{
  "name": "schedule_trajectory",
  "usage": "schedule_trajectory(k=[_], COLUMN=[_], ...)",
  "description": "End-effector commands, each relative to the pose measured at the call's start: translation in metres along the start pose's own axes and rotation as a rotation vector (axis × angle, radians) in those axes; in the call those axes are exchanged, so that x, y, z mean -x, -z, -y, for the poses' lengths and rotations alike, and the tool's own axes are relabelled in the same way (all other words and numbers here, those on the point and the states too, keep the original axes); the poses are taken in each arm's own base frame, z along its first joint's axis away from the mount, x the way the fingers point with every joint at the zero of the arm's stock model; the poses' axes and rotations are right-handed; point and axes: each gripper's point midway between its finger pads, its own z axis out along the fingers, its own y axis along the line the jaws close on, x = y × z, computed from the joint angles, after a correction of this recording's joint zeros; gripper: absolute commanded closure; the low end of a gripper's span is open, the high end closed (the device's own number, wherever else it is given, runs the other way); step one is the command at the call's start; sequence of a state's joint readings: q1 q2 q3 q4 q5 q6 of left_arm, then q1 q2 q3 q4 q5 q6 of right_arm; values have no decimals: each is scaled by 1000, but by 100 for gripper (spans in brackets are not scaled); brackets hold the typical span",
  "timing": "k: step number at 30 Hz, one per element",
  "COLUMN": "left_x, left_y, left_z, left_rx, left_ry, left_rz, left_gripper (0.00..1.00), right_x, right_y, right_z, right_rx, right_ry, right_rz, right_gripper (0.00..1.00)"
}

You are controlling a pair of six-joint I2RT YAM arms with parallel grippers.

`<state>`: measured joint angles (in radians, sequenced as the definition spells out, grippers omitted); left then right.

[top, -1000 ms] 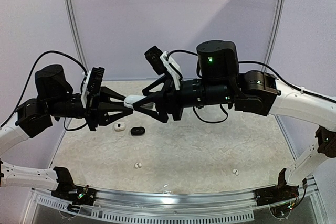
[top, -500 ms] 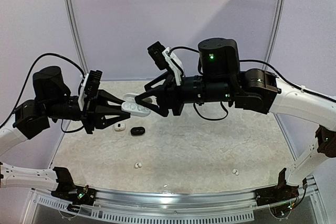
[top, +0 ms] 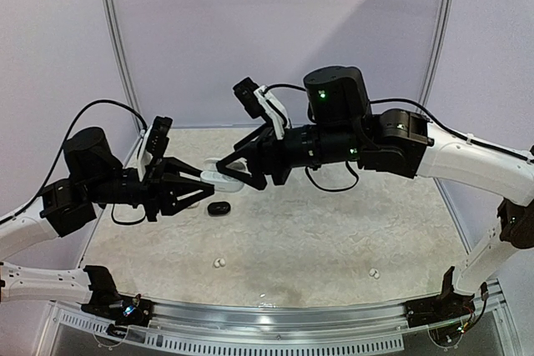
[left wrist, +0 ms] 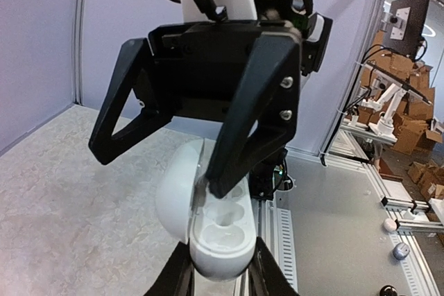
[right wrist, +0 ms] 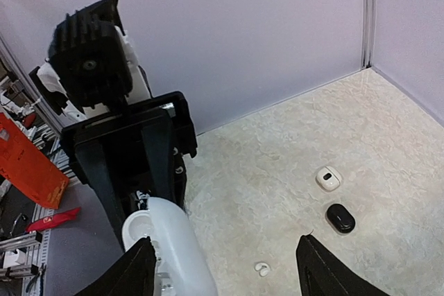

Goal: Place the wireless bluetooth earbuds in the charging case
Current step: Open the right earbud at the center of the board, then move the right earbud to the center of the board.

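Note:
My left gripper (left wrist: pixel 220 274) is shut on the lower end of a white charging case (left wrist: pixel 218 237), held in the air above the table. The lid (left wrist: pixel 173 192) stands swung open to the left, and the sockets that show hold nothing. My right gripper (left wrist: pixel 159 168) faces it, open, with one fingertip (left wrist: pixel 211 186) at the seam between lid and body. The top view shows the case (top: pixel 219 177) between the left gripper (top: pixel 204 183) and right gripper (top: pixel 230 170). White earbuds (top: pixel 219 263) (top: pixel 374 273) lie on the table; one earbud (right wrist: pixel 261 268) shows in the right wrist view.
A black case (top: pixel 219 208) lies shut on the table under the grippers. In the right wrist view it (right wrist: pixel 340 218) sits beside a small white case (right wrist: pixel 328 179). Lilac walls (top: pixel 275 31) close in the back and sides; a metal rail (top: pixel 275 314) runs along the near edge.
The left arm has lowered with the case. The lid has come open, and the right gripper's jaws have spread wider around the case's top.

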<state>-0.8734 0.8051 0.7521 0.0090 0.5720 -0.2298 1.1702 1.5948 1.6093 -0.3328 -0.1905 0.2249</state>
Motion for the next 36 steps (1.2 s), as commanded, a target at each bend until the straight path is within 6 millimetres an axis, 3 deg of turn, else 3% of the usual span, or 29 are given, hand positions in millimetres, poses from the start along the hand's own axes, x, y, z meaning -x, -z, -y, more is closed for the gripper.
schedule_trajectory(k=[1, 5, 8, 9, 11, 14, 16, 18, 23, 26, 29, 33, 36], left_x=[3, -2, -6, -7, -8, -8, -8, -9, -8, -8, -7, -7, -5], left_y=[4, 7, 10, 12, 14, 16, 17, 17, 16, 15, 16, 15, 15], left_z=[-13, -26, -31, -32, -34, -32, -29, -28, -28, -28, -27, -28, -27], left_rx=[41, 85, 108, 115, 125, 121, 108, 107, 98, 94, 93, 93, 92], left_ry=[64, 85, 94, 98, 94, 77, 63, 58, 54, 53, 52, 52, 50], left_rz=[37, 40, 40, 42, 47, 52, 52, 52, 52, 53, 55, 54, 56], left_gripper=[100, 100, 100, 100, 100, 100, 100, 100, 100, 100, 100, 100, 100], right_x=[35, 56, 45, 32, -2, -100, -168, -221, -323, -360, -379, -374, -376], right_y=[13, 44, 77, 87, 123, 175, 209, 228, 233, 248, 249, 217, 208], right_z=[-13, 5, 50, 75, 115, 170, 183, 183, 170, 168, 167, 166, 167], right_rx=[82, 8, -213, -324, -518, -849, -1003, -1069, -1075, -1152, -1149, -990, -959], right_ry=[-23, -74, -168, -211, -363, -574, -704, -794, -949, -971, -1007, -1000, -955], right_rz=[105, 182, 187, 174, 154, -6, -114, -195, -417, -535, -549, -516, -592], right_gripper=[29, 28, 30, 31, 33, 42, 52, 59, 61, 65, 70, 69, 69])
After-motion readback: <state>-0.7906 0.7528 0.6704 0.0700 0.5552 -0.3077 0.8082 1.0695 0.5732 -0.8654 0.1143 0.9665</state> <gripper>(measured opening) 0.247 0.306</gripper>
